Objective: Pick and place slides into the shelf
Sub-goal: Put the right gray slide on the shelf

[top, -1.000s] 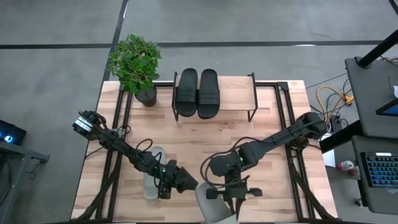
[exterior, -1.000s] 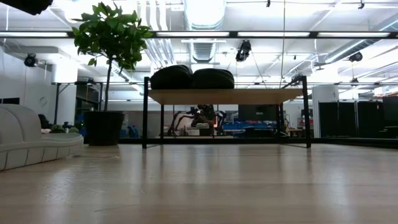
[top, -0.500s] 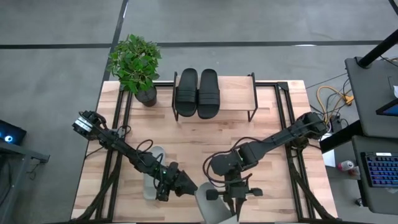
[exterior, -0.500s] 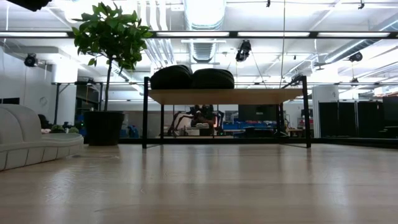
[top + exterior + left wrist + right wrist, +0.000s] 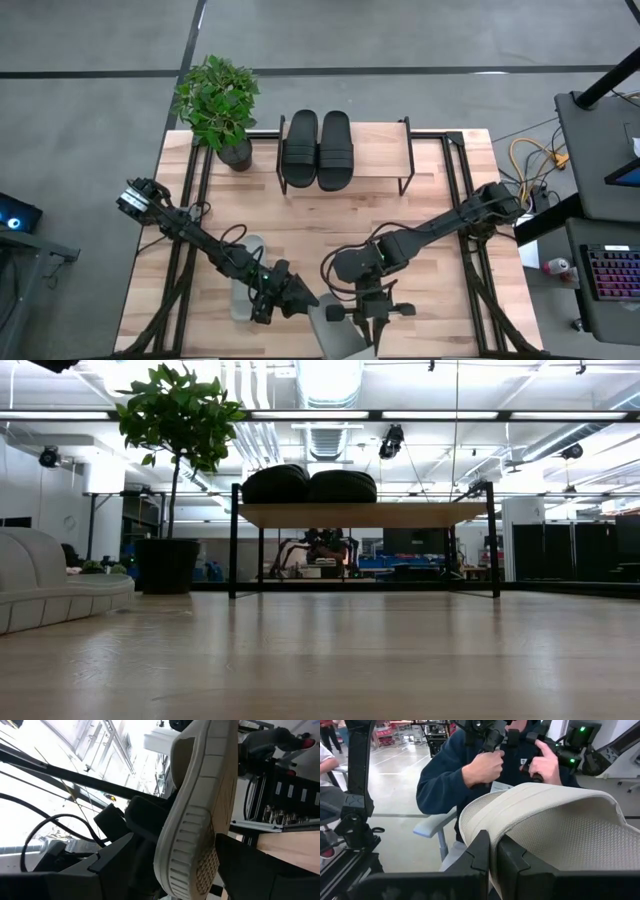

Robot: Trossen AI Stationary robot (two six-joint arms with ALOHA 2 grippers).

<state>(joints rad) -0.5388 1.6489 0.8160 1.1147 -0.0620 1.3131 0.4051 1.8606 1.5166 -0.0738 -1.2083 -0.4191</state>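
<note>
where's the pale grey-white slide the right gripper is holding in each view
high: pale grey-white slide sandal at bottom edge, centre
low: not in it
left wrist: centre, ribbed sole showing
right wrist: centre right, strap up
landmark: light wooden table, in all but right wrist

We see the right gripper point(image 5: 358, 322) at the table's near edge, with a pale grey-white slide sandal point(image 5: 338, 335) against it and the left gripper point(image 5: 297, 297) just left. Another pale grey-white slide sandal point(image 5: 243, 280) lies further left. Far beyond, two black slide sandals point(image 5: 318, 149) sit on the low wooden-topped, black-framed shelf point(image 5: 380, 152), a potted green plant point(image 5: 218, 105) to their left.
</note>
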